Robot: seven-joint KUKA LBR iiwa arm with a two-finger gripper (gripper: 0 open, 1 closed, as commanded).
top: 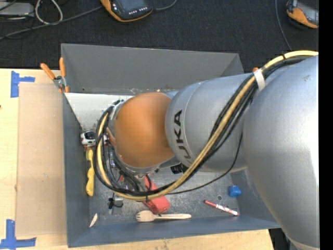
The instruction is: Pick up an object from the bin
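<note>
Camera view: arm low inside the grey bin (151, 66), a little left of its middle.
Orange cover (140, 129) hangs over the claw (130, 184), so whether it is clenched cannot be told; the nearest thing, seemingly its target, is the red block (160, 204), just beside the wooden fork (162, 216).

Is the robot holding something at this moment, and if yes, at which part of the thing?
It cannot be told: the arm's orange cover hides the place under the wrist. A red block and a wooden fork lie nearby.
</note>
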